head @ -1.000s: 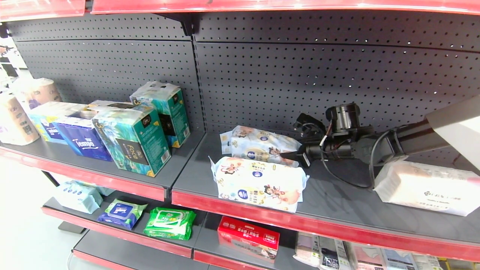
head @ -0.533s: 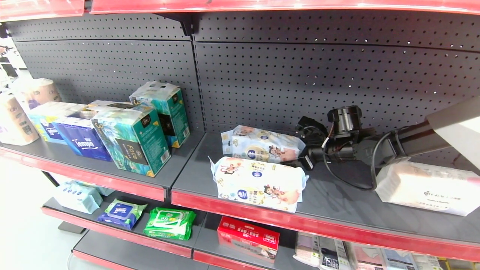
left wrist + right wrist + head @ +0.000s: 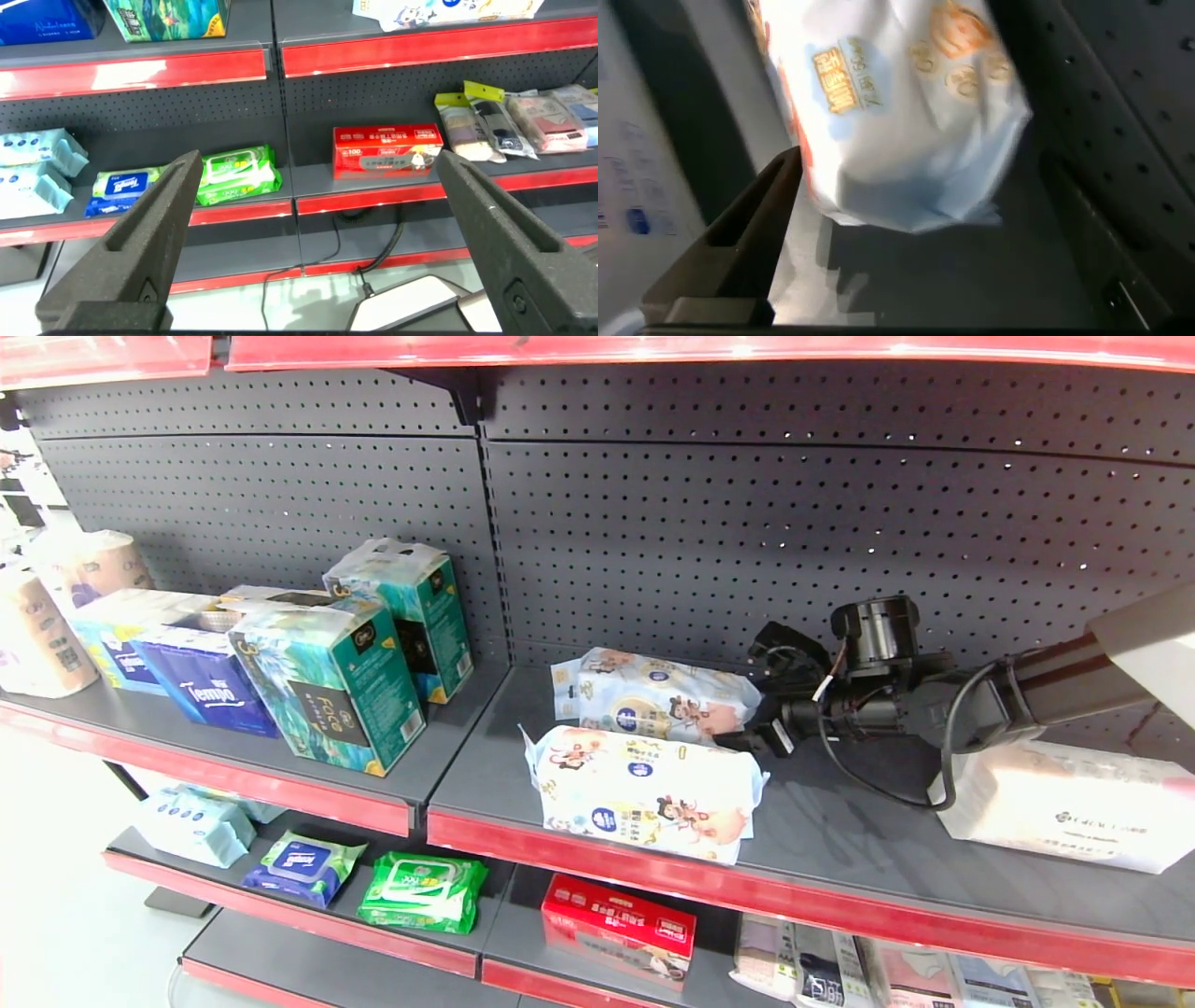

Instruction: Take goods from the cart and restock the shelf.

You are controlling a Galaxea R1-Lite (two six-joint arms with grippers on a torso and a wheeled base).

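Two cartoon-printed soft packs lie on the grey shelf (image 3: 840, 831): one at the front edge (image 3: 644, 793), one behind it (image 3: 653, 695). My right gripper (image 3: 756, 735) hovers low over the shelf at the rear pack's right end, open. In the right wrist view that pack's (image 3: 896, 121) end sits between and ahead of the two dark fingers (image 3: 729, 252), touching neither. My left gripper (image 3: 318, 243) is open and holds nothing, hanging before the lower shelves.
A white pack (image 3: 1064, 803) lies under my right arm, at the shelf's right. Green boxes (image 3: 327, 681) and a blue pack (image 3: 201, 686) fill the left bay. A pegboard wall closes the back. Lower shelves hold a red box (image 3: 386, 149) and a green pack (image 3: 238, 175).
My right gripper has drawn back to the right, away from the rear pack's end. The pack stays lying on the shelf. The left arm has not moved.
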